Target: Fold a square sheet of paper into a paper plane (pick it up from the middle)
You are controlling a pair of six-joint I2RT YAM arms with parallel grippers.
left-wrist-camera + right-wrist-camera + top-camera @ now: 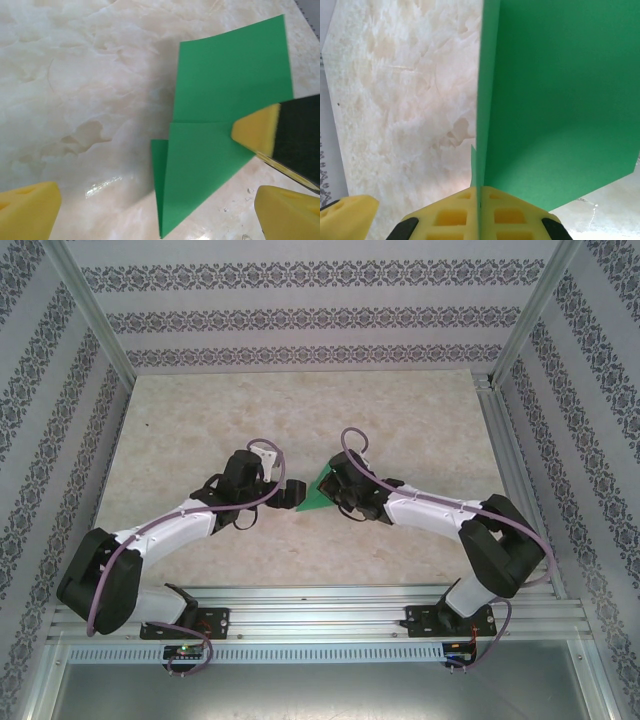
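Note:
The square sheet of paper (316, 494) is bright green and folded into a pointed, creased paper plane shape. It is held off the marble table between the two arms. My right gripper (480, 216) is shut on its folded edge, and one flap (565, 95) spreads to the right. In the left wrist view the paper (215, 100) points downward, with the right gripper's yellow pad (256, 131) pinching its right side. My left gripper (157, 215) is open; its yellow fingertips (27, 210) stand wide on either side of the paper's tip, not touching it. From above, the left gripper (291, 489) sits just left of the paper.
The marble tabletop (300, 410) stretches away behind the grippers. Aluminium frame posts (500, 440) and patterned walls (300, 310) bound it at the sides and back. The arm bases stand on the rail (320, 625) at the near edge.

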